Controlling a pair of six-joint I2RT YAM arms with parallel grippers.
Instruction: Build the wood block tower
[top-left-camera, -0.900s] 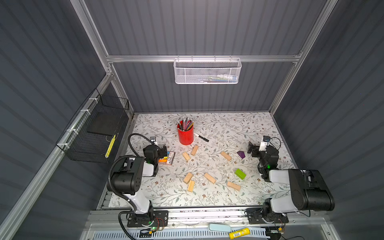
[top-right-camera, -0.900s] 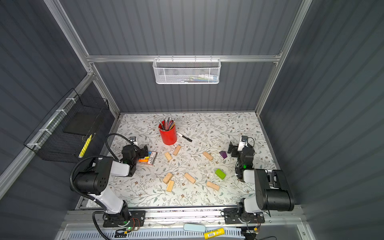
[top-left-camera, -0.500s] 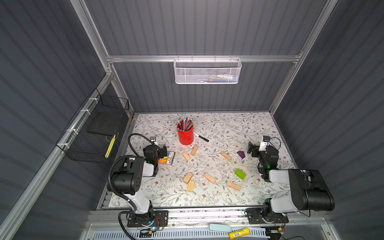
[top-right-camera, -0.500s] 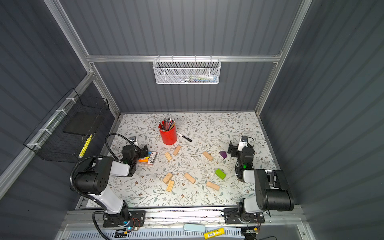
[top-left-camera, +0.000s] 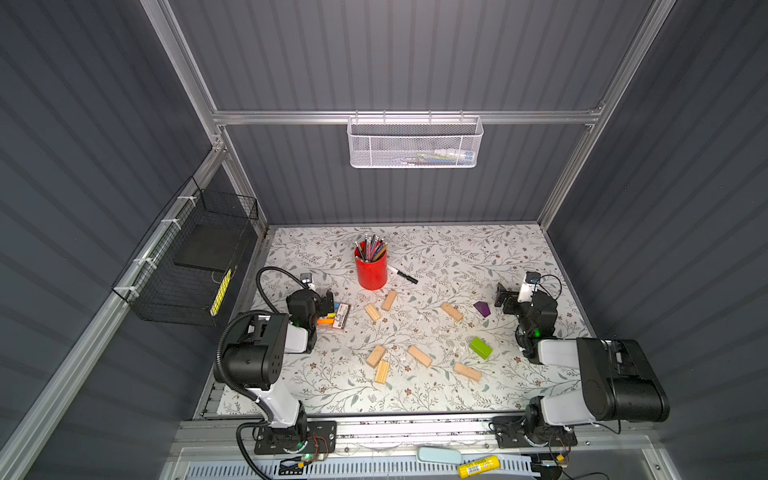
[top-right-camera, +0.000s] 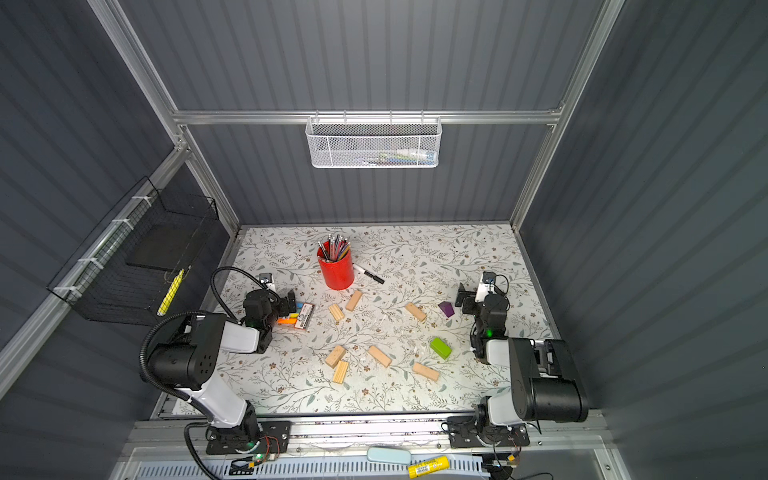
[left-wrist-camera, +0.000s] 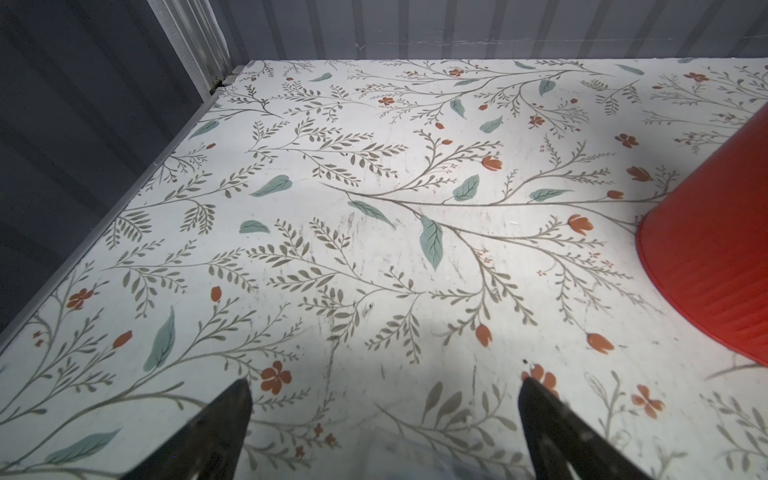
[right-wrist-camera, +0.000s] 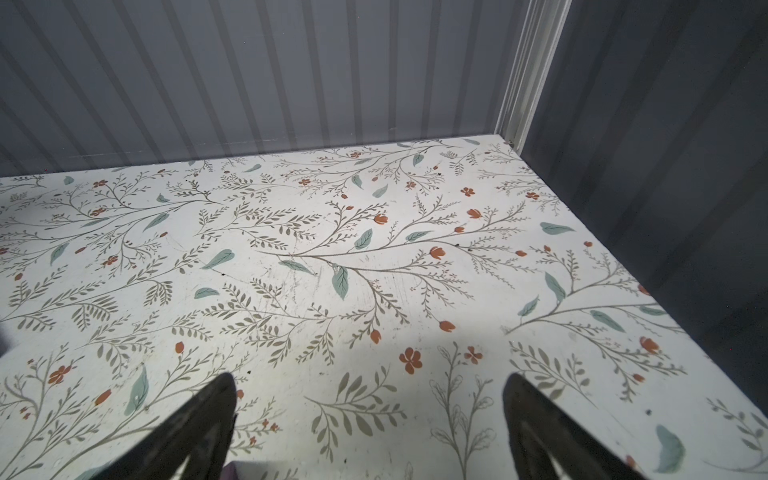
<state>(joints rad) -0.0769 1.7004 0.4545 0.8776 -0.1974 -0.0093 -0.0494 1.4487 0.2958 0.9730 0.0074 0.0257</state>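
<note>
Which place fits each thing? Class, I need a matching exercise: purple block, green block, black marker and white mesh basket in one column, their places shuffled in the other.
1 purple block
2 green block
3 black marker
4 white mesh basket

A hanging from the rail
B lying beside the red pencil cup
C next to the right gripper
D beside the pale wood block nearest the right arm's base

Pairs: 1-C, 2-D, 3-B, 4-A

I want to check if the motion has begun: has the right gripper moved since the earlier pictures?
No. In a top view the right gripper sits at the same spot beside the purple block, apart from it, as before.
</note>
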